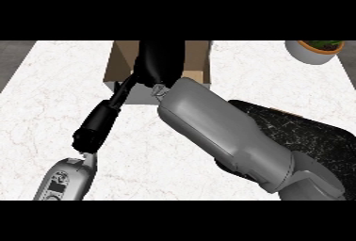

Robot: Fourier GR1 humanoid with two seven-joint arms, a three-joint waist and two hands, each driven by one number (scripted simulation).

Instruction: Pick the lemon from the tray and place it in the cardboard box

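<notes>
Right forearm (230, 136) nearest, filling the middle, then left hand (97, 123) with straight fingers by the front left corner of the cardboard box (119, 59), right hand (160, 61) over it, grip can't tell, lemon hidden, dark tray (313, 136), plant pot (313, 52)

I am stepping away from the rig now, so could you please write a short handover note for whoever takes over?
Right hand: over the cardboard box, hiding most of its inside; whether it holds anything cannot be seen.
Left hand: open, resting at lower left, holding nothing.
Tray: at the right, partly under the right forearm; no lemon on the part that shows.
Lemon: not in sight.
Done: probably pick and carry.
Left: confirm the lemon is in the box, then pull the arm back.
</notes>
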